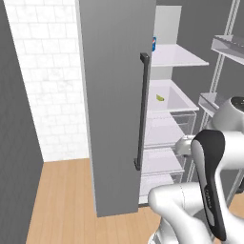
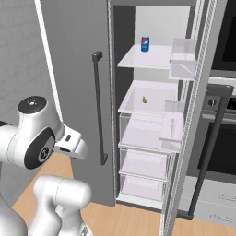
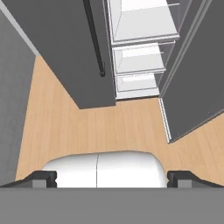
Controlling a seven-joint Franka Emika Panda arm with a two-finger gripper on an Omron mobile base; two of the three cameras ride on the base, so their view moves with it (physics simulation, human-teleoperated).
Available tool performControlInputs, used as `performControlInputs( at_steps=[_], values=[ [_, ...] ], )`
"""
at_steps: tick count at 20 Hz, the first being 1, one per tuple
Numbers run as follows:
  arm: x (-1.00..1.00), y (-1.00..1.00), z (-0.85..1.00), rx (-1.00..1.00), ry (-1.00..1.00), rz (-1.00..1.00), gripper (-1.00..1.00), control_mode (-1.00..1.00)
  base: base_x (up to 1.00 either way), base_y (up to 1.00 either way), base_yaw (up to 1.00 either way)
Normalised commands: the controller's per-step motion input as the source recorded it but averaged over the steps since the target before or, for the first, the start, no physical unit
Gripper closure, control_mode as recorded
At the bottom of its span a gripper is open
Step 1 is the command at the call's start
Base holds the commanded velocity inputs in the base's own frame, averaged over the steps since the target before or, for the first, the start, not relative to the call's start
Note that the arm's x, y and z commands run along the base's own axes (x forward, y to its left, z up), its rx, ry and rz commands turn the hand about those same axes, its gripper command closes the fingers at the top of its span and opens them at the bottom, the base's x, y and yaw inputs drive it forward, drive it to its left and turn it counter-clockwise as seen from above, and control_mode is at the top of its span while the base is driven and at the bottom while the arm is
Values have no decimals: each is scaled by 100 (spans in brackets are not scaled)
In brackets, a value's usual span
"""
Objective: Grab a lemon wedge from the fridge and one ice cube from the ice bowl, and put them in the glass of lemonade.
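The grey fridge (image 1: 114, 95) (image 2: 73, 64) has its left door shut and its right door (image 2: 203, 92) swung open. On the white middle shelf (image 2: 156, 97) lies the tiny yellow-green lemon wedge (image 1: 160, 98) (image 2: 144, 99), alone. My gripper (image 3: 112, 178) is open, its dark fingertips (image 3: 43, 177) wide apart with nothing between them. It hangs low before the fridge and looks down at the wooden floor, well below and short of the wedge. The ice bowl and the glass of lemonade are out of view.
A blue soda can (image 2: 144, 44) (image 1: 154, 44) stands on the top shelf. Clear drawers (image 2: 144, 163) fill the fridge's lower part. The open door carries shelves (image 2: 183, 64). A black oven (image 2: 221, 138) stands to the right. The long dark handle (image 1: 142, 109) runs down the shut door.
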Motion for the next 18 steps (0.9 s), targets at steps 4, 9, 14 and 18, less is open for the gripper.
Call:
performControlInputs(
  at_steps=[4, 9, 14, 18],
  values=[
    [0, 0, 0, 0, 0, 0, -100, 100, 0, 21, 0],
    [0, 0, 0, 0, 0, 0, -100, 100, 0, 21, 0],
    [0, 0, 0, 0, 0, 0, -100, 100, 0, -25, -8],
    [0, 0, 0, 0, 0, 0, -100, 100, 0, -62, -10]
  ],
)
